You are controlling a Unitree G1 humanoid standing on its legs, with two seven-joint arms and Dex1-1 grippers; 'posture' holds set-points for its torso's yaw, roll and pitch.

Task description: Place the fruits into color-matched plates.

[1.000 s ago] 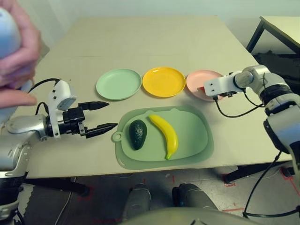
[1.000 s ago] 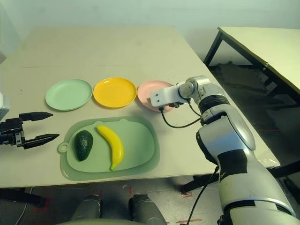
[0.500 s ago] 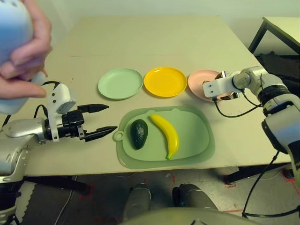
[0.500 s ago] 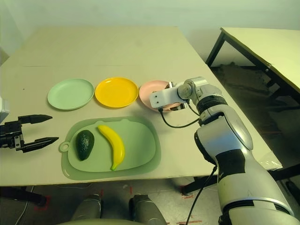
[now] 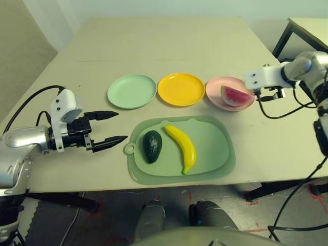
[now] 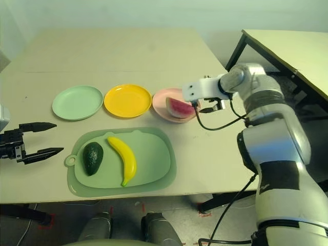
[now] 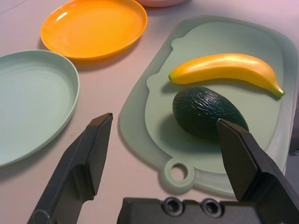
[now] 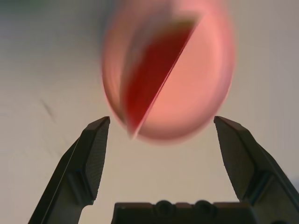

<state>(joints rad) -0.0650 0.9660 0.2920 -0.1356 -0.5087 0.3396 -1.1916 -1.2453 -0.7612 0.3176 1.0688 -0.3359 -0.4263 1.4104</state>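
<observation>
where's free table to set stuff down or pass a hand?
Bare table behind the row of plates: the green plate, yellow plate and pink plate. Also right of the mat, and between the left end effector and the green plate. Crowded: the narrow strip between plates and mat.

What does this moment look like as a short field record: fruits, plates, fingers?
watermelon: lying in the pink plate
avocado: on the green mat, not yet plated
banana: on the mat beside the avocado
green plate: empty
yellow plate: empty
left gripper: fingers open, beside the mat, holding nothing
right gripper: fingers open above the pink plate, holding nothing
</observation>
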